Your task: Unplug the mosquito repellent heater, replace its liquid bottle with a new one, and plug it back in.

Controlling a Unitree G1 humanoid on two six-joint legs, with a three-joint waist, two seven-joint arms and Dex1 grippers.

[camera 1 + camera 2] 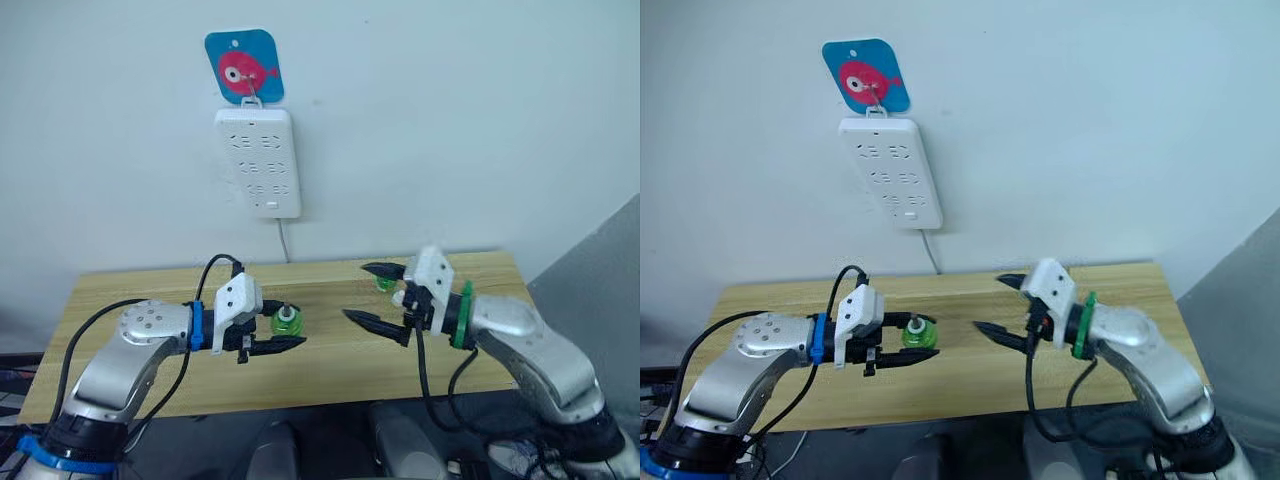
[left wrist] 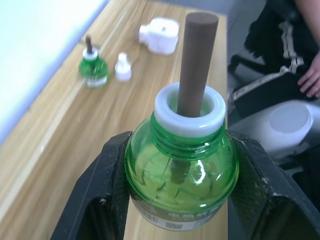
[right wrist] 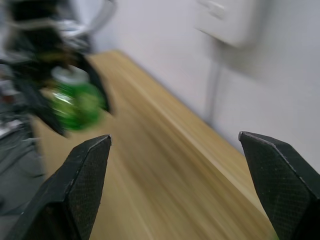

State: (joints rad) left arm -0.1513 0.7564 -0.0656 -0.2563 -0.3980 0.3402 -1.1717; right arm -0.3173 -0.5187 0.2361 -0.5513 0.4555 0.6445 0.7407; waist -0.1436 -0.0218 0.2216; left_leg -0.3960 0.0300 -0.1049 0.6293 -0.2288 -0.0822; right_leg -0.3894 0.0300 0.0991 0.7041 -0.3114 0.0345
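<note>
I'm seeing the left gripper (image 2: 180, 200) clamping a green bottle (image 2: 181, 170), wick up. Right gripper (image 1: 378, 293) is hanging spread wide, holding nothing. Mosquito repellent heater (image 2: 160, 35) is lying unplugged on the table (image 1: 330, 360), beside a second bottle (image 2: 93, 70).

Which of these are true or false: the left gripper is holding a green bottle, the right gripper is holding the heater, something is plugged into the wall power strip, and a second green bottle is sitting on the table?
1. The left gripper holds a green bottle. True: its two fingers clamp the bottle's sides, wick pointing up.
2. The right gripper holds the heater. False: its fingers are spread wide with nothing between them; the white heater lies on the table.
3. Something is plugged into the power strip. False: its sockets are all free.
4. A second green bottle sits on the table. True: it stands beside a small white cap.
</note>
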